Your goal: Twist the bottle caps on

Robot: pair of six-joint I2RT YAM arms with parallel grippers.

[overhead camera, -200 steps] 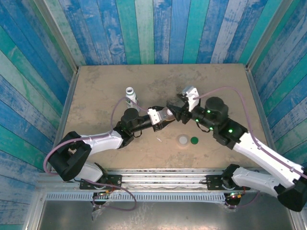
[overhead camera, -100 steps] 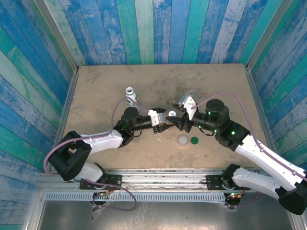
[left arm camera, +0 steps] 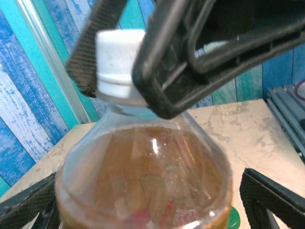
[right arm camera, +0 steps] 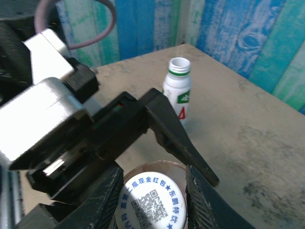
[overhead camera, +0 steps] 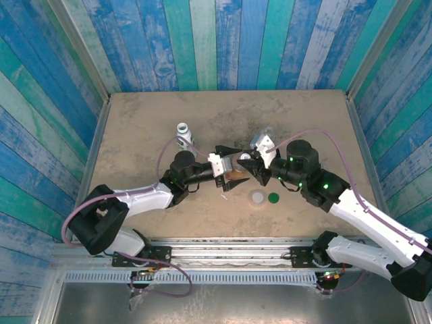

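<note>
The amber-liquid bottle (left arm camera: 147, 176) with a red label is upright between the two grippers (overhead camera: 236, 175). Its white cap (right arm camera: 152, 202), printed with blue text and a code, sits on its neck (left arm camera: 116, 62). My right gripper (right arm camera: 151, 198) is shut on this cap from above (overhead camera: 248, 164). My left gripper (overhead camera: 227, 167) stands wide open around the bottle's body, with its fingers (left arm camera: 271, 202) apart from the plastic. The white-labelled bottle (overhead camera: 183, 133) with green print stands upright and uncapped (right arm camera: 177, 90). A wide translucent cap (overhead camera: 257, 197) and a dark green cap (overhead camera: 273, 198) lie on the table.
The tan tabletop (overhead camera: 135, 121) is walled by blue and green planks on three sides. The two loose caps lie just in front of the right arm's wrist. The white bottle stands close behind the left arm's wrist.
My left gripper has opened wide and let go of the amber bottle. My right gripper has moved left and closed on the bottle's white cap.
</note>
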